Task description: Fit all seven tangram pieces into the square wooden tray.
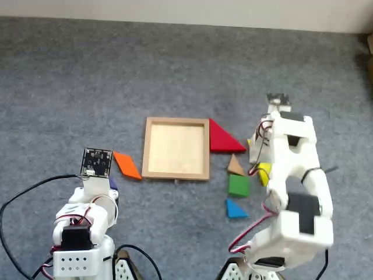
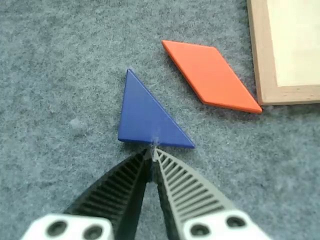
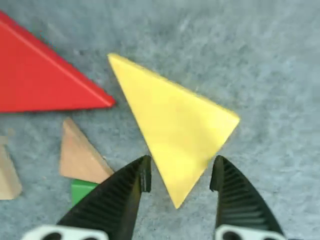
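Two pincers: right gripper [image 3: 180,172] wide, astride yellow triangle's [image 3: 172,120] corner; left gripper [image 2: 151,151] closed, tips at dark blue triangle's [image 2: 144,120] edge.

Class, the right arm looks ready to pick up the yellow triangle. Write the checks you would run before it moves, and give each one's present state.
1. Tray free of pieces: ok.
2. Right end effector open: ok.
3. Yellow triangle has a corner inside that opening: ok.
4. Tips low enough to grip the piece: cannot tell.
5. Left end effector shut, at the blue triangle, away from the tray: ok.
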